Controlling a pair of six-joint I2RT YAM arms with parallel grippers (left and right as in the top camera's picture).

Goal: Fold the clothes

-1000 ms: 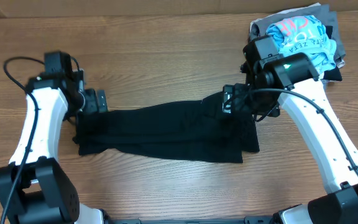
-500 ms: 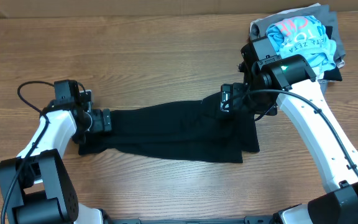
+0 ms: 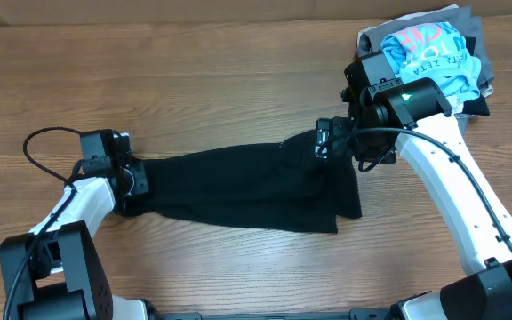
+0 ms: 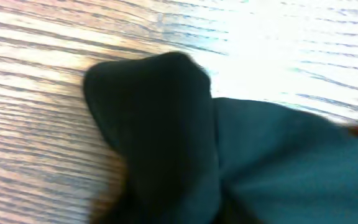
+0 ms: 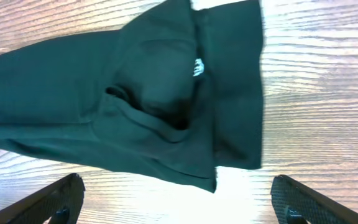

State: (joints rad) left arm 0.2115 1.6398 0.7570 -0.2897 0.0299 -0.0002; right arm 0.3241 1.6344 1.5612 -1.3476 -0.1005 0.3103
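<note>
On the wooden surface (image 3: 238, 89), the black shirt (image 3: 238, 187) is spread across the middle. Its left end is met by the left pincer (image 3: 138, 180), whose grip cannot be told. The right pincer (image 5: 182, 202) is held wide open above the right end. If pulled from one side only, the thin cloth could be bunched.

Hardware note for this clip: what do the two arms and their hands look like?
Both arms are white shells with black joints. The left arm trails a looping black cable; the right arm has a black cable along it and a green light near the wrist. The right hand has black, wedge-shaped fingers.
</note>
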